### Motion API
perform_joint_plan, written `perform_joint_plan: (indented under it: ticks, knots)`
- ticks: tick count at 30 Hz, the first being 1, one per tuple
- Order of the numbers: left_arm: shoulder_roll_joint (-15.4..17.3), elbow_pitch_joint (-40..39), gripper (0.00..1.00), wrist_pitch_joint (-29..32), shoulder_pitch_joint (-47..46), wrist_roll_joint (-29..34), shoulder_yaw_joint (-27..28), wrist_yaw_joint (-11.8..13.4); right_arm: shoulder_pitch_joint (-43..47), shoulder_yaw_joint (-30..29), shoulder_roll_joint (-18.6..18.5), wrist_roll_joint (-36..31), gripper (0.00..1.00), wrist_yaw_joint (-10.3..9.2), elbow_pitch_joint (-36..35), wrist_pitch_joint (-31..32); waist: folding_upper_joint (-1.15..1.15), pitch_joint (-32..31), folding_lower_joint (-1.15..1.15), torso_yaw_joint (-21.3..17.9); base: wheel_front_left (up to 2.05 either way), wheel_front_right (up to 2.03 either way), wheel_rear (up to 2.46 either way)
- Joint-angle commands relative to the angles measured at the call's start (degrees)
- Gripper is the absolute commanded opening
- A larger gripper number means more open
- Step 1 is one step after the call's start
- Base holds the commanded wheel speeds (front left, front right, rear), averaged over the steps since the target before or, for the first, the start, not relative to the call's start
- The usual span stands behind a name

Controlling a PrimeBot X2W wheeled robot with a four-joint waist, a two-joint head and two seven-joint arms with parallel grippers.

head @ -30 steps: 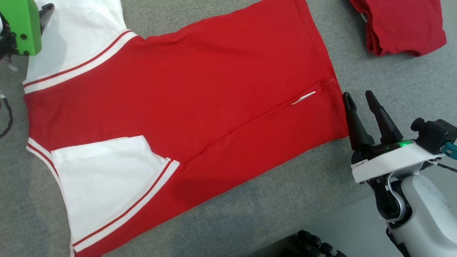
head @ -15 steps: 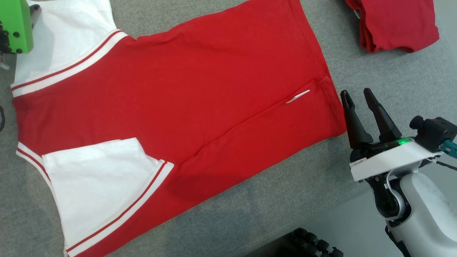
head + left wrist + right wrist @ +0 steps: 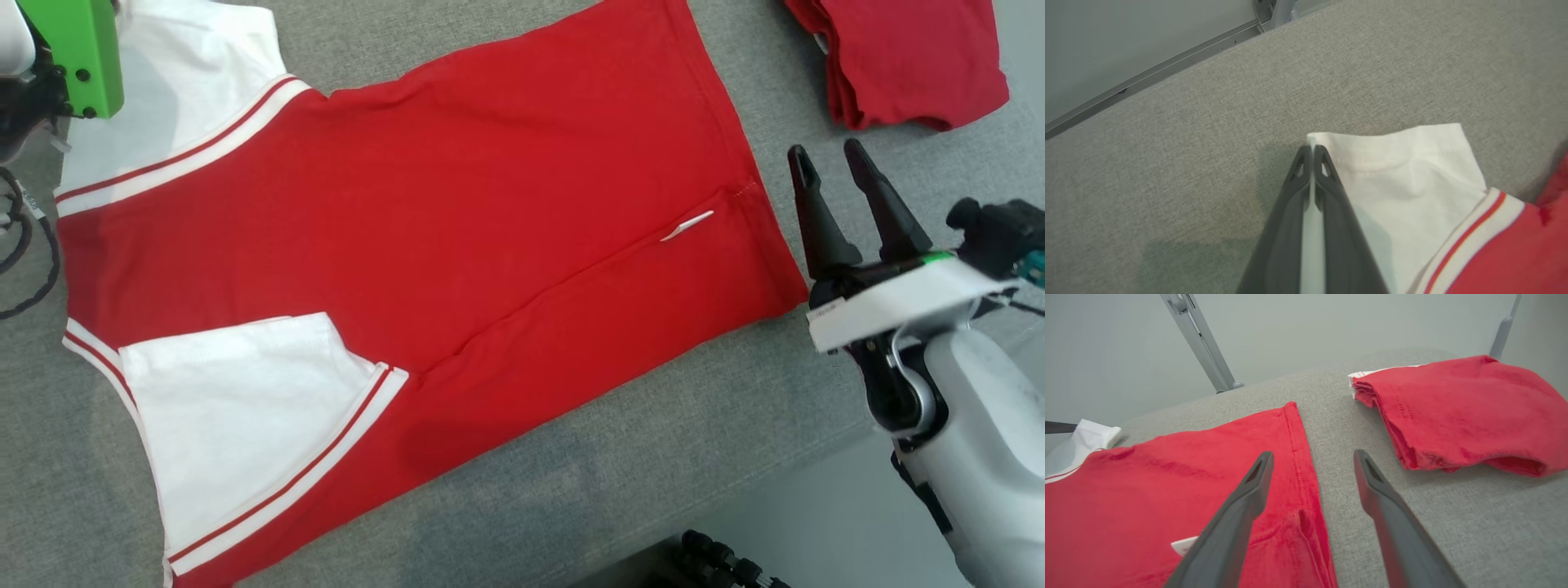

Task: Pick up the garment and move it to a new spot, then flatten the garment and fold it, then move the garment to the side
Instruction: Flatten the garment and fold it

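Two grippers, two red lots of clothing and one grey padded table (image 3: 653, 457) are what I count. At the upper left of the head view sits one green housing (image 3: 77, 49) on my left arm, above the white sleeve, with one dark cable (image 3: 24, 253) looping at the left edge below it. In the left wrist view my left gripper (image 3: 1312, 151) has its two fingers pressed together, pinching the corner of that sleeve's hem, and pale cloth shows in the slit between them. The garment (image 3: 457, 204) lies flat across the middle of the head view, sleeves toward the left and bottom hem toward the right. It has two white sleeves, one at the upper left (image 3: 180, 90) and one at the lower left (image 3: 237, 408) lying over the red body. Each sleeve is edged by a white band with one thin red stripe. One small white tag (image 3: 690, 226) shows near the hem, with no print I can read. Just beside that hem, my right gripper (image 3: 826, 153) has its two fingers spread wide, one above the hem and one above bare table in the right wrist view. It carries one green light (image 3: 935, 260) and one white label (image 3: 826, 310), its writing too small to read. At the upper right lies one folded red pile (image 3: 914, 57), and I cannot tell how many pieces are in it.
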Motion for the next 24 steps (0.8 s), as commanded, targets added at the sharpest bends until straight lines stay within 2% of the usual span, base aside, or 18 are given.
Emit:
perform_joint_plan:
  ticks: [1,5,11,15,19,24]
  knots:
    - [0.4,-0.6,0.0,-0.5,1.0,-0.6,-0.5,-0.1,-2.6,0.8,0.1,-0.2,1.0,-0.05,1.9,1.1,0.0,-0.8,0.0,0.9,0.0,0.0,0.0]
    - [0.8,-2.3,0.0,-1.4,0.4,-2.2,-2.1,-0.1,-11.2,0.9,1.8,-0.2,1.0,-0.02,9.4,8.5,0.0,-1.5,0.0,2.0,0.0,0.0,0.0]
    - [1.0,-4.4,0.0,-2.7,-1.6,-3.2,-4.7,-0.1,-25.2,1.9,3.4,-3.1,1.0,-0.03,21.2,23.5,0.0,-1.7,0.0,3.7,0.0,0.0,0.0]
    - [0.7,-6.0,0.0,-3.5,-2.5,-4.1,-6.6,-0.1,-32.5,1.7,5.0,-5.1,1.0,-0.03,28.7,30.8,0.0,-1.4,0.0,4.9,0.0,0.0,0.0]
    - [0.7,-7.6,0.0,-4.0,-3.7,-5.2,-8.6,-0.1,-38.0,1.3,6.3,-7.9,1.0,-0.03,34.9,33.6,0.0,-0.8,0.0,5.9,0.0,0.0,0.0]
    - [1.1,-9.1,0.0,-4.7,-5.0,-6.2,-10.9,-0.1,-42.5,0.7,7.5,-10.6,1.0,-0.03,41.4,33.6,0.0,-0.1,0.0,6.9,0.0,0.0,0.0]
